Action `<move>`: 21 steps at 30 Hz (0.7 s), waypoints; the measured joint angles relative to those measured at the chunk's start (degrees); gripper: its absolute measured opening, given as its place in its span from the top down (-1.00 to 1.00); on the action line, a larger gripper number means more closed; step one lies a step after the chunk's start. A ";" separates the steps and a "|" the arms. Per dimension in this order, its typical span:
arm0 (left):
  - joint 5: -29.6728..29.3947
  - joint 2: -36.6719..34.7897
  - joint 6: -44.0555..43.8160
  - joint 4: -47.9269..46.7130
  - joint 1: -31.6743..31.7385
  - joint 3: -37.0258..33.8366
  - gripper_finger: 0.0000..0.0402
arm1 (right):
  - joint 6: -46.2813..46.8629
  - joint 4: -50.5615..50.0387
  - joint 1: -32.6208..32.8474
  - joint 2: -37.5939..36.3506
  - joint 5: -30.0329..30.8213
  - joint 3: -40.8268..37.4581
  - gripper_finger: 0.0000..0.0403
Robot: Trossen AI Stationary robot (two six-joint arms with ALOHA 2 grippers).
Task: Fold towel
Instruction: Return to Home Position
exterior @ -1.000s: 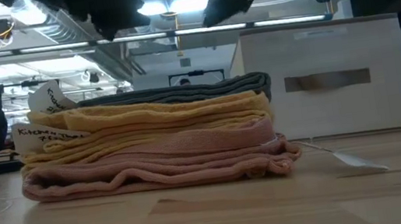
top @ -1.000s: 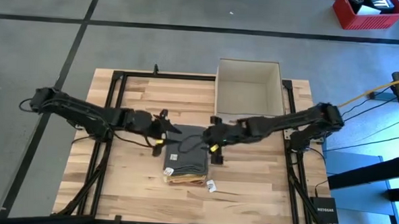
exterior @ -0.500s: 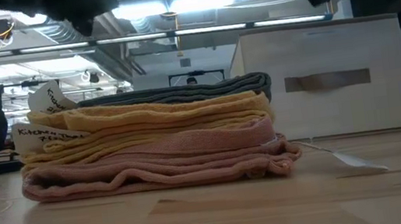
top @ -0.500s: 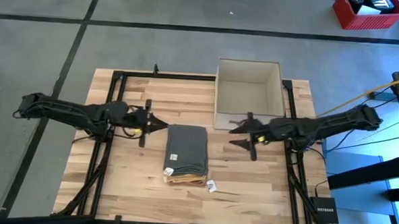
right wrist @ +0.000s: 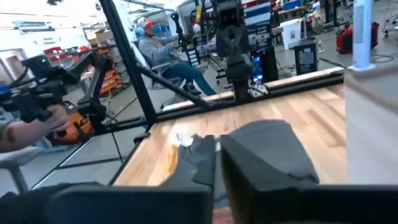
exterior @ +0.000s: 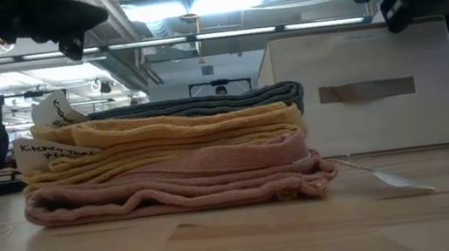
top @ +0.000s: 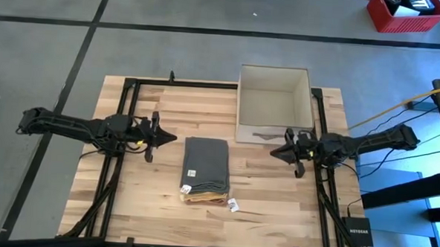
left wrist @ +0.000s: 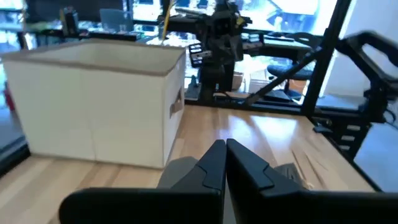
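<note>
A stack of folded towels (top: 205, 173) lies flat on the wooden table's middle: a grey towel (exterior: 204, 104) on top, a yellow one (exterior: 165, 138) under it and a pink one (exterior: 172, 190) at the bottom. My left gripper (top: 173, 140) hovers shut, level, just left of the stack and clear of it. My right gripper (top: 273, 150) hovers shut to the stack's right, in front of the white box. In the wrist views the shut left gripper (left wrist: 225, 152) and right gripper (right wrist: 216, 158) each point at the grey towel (right wrist: 267, 143).
An open white fabric box (top: 273, 103) stands at the table's far right, close behind my right gripper. A loose white tag (top: 233, 205) lies at the stack's near right corner. Black frame rails (top: 127, 112) run along the table's sides. A person (right wrist: 161, 50) sits beyond the table's left side.
Both grippers have drawn back from above the grey towel, the left toward the table's left edge, the right toward its right edge, and both have levelled out. Both have shut. The towel stack has stayed where it was.
</note>
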 joint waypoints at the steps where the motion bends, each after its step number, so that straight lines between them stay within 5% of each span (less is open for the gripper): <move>1: -0.54 -0.31 -1.04 -0.04 0.00 -0.37 0.98 | 0.00 -0.17 0.00 -1.32 -0.23 -1.08 0.93; 10: -1.35 -0.89 -9.96 -0.99 -0.04 -0.70 0.98 | 0.95 -1.22 -0.04 -11.25 4.56 -9.13 0.88; 14: -1.57 -0.44 -6.70 -1.93 0.26 -0.70 0.98 | 2.82 -4.34 -0.02 -11.41 9.07 -9.53 0.87; 21: 4.55 -2.07 0.85 -1.85 1.94 -0.74 0.97 | -2.04 -2.86 -0.02 -12.94 6.92 -9.56 0.87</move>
